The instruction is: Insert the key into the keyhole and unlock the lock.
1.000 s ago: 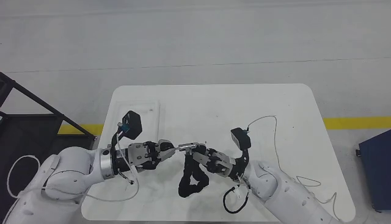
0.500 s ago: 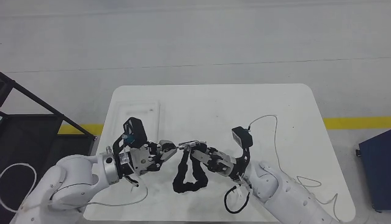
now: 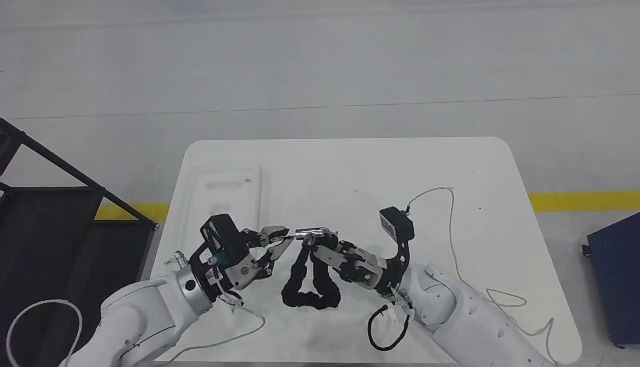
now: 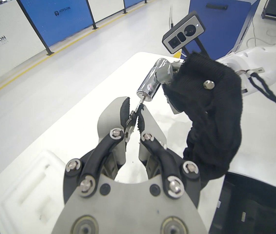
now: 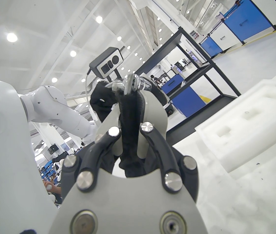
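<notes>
Key (image 4: 131, 120): pinched by its head above the near middle of the tabletop (image 3: 420, 182), its tip at the keyhole (image 4: 142, 96).
Lock (image 4: 150, 82): a chrome cylinder held in the air just right of the key, with a black fabric-covered loop (image 4: 213, 113) hanging below it.
Left gripper (image 4: 134, 109): fingers (image 4: 108, 120) were closed tight on the key.
Right gripper (image 5: 128, 91): fingers were clamped on the lock where the black fabric met the cylinder.
Foam tray (image 3: 225, 182): white, lay at the far left of the tabletop.
</notes>
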Motion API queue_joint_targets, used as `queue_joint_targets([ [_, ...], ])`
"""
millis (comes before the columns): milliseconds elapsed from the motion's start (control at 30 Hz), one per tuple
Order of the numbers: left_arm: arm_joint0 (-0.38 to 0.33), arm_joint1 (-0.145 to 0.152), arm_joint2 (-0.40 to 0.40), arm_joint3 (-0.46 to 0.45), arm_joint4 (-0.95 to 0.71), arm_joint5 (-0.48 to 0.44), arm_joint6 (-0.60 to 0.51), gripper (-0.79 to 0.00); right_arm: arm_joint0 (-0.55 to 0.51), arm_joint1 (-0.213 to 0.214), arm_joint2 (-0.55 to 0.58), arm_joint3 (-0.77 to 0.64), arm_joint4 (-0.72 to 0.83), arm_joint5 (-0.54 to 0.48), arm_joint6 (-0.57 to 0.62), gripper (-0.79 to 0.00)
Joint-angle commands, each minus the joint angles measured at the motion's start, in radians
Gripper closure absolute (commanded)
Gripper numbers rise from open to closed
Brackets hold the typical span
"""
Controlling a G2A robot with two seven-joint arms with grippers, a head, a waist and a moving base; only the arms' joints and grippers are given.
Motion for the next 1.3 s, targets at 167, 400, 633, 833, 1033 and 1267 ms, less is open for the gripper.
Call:
queue_joint_targets([
  [167, -0.086, -0.01, 0.046, 0.148, 0.178, 0.018, 0.15, 0.0, -0.002, -0.002, 0.001, -0.002, 0.012, 0.0, 0.009, 0.0],
  [400, -0.325, -0.034, 0.163, 0.397, 0.25, 0.0, 0.273, 0.0, -0.003, -0.005, 0.003, 0.0, 0.019, 0.0, 0.019, 0.0],
  [633, -0.429, -0.062, 0.281, 0.478, 0.277, 0.022, 0.314, 0.0, -0.006, -0.007, 0.011, 0.001, 0.023, 0.0, 0.025, 0.0],
  [833, -0.45, -0.074, 0.312, 0.506, 0.037, -0.098, 0.14, 0.0, -0.01, -0.008, 0.02, 0.001, 0.021, 0.0, 0.028, 0.0],
  [1033, -0.462, -0.071, 0.288, 0.486, -0.406, -0.164, -0.208, 0.0, -0.023, -0.005, 0.056, -0.012, -0.007, 0.0, -0.02, 0.0],
  [1267, -0.413, -0.031, 0.196, 0.408, -1.112, -0.171, -0.707, -0.354, -0.033, -0.01, 0.077, -0.026, 0.001, 0.0, -0.105, 0.0],
])
